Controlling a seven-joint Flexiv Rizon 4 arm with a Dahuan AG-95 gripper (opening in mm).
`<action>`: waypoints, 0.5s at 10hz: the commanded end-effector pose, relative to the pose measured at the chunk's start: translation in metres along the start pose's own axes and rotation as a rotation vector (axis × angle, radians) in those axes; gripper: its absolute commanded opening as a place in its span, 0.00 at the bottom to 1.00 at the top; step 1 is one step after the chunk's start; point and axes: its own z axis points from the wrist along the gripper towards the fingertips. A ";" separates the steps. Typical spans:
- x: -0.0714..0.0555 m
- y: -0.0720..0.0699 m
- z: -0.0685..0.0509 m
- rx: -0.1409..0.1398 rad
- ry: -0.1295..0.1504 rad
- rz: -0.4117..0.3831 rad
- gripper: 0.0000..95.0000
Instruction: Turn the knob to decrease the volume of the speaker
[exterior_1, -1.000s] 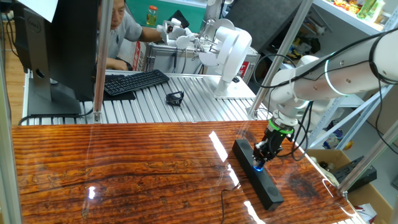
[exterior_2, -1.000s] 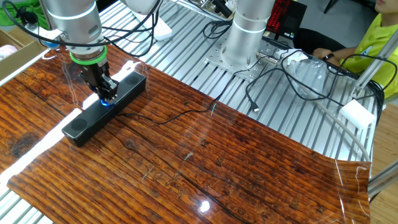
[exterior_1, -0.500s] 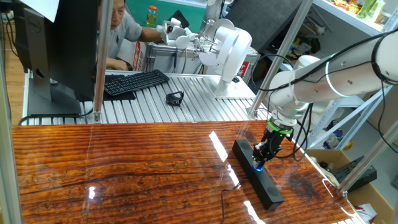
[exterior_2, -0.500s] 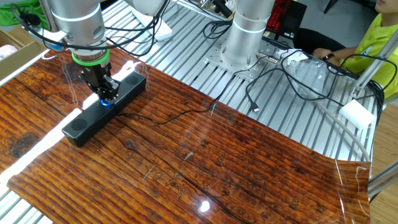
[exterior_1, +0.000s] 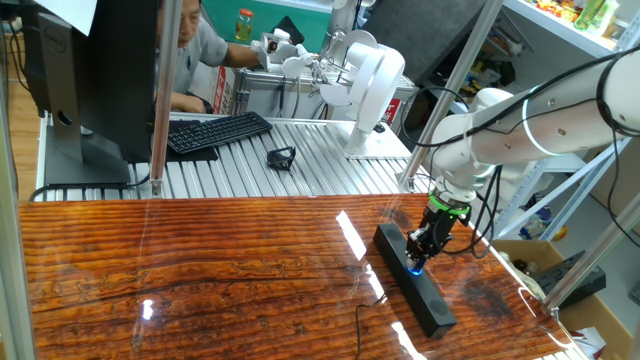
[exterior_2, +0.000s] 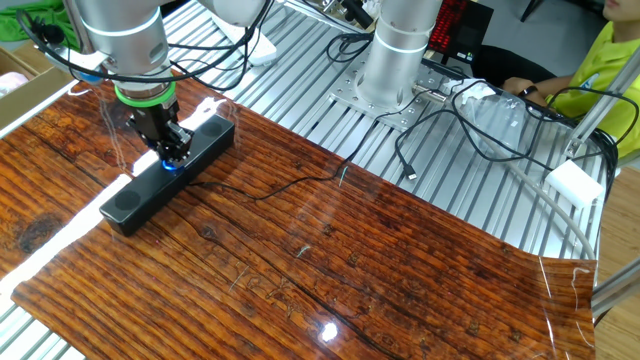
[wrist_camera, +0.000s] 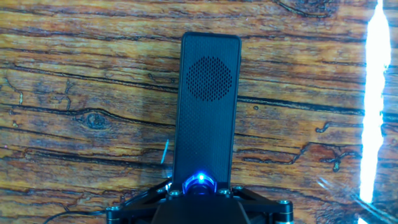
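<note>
On the wooden table (exterior_1: 200, 270), nothing has shifted: the gripper (exterior_2: 172, 157) stays clamped on the knob (wrist_camera: 200, 184), midway along the speaker (exterior_2: 165, 175).

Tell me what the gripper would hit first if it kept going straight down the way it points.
The knob: the gripper points down at the speaker, its fingers on either side of the blue-lit dial. It looks already closed on it, so the speaker body lies just beneath, then the wooden table.
</note>
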 end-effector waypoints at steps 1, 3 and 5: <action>0.000 0.000 0.001 -0.002 0.000 -0.016 0.00; 0.000 0.000 0.001 -0.002 0.003 -0.023 0.00; 0.000 0.000 0.001 -0.001 0.002 -0.042 0.00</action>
